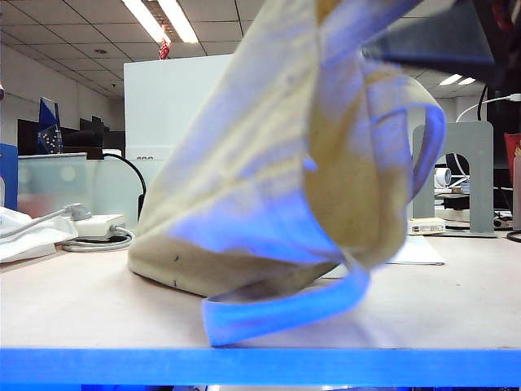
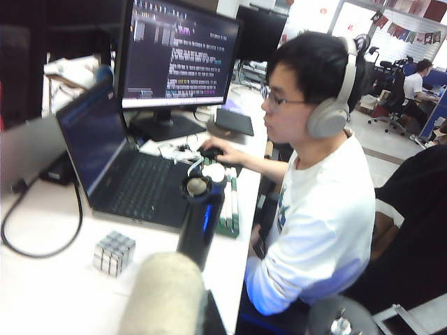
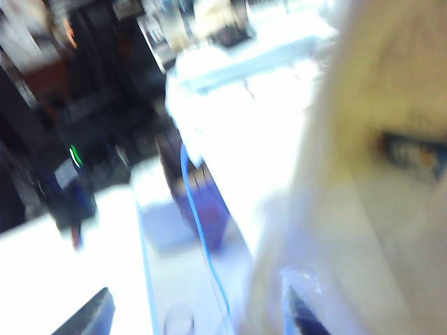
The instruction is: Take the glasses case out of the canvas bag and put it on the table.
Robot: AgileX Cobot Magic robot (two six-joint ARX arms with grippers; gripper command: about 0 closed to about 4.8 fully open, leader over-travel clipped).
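The large floppy beige canvas bag (image 1: 269, 163) is lifted at its upper side, its base resting on the wide pale beige table (image 1: 73, 309) just behind the bright blue front edge (image 1: 260, 366); one long strap handle (image 1: 285, 314) trails onto the table beside that edge; bare table lies open on both sides of the bag; the left gripper (image 2: 167, 300) has its jaws pressed together on beige bag cloth; the right gripper (image 3: 195, 314), blurred, is beside the bag, jaws apart, whether holding anything cannot be told; the glasses case is not visible; an office with ceiling lights (image 1: 163, 20) lies behind the bag.
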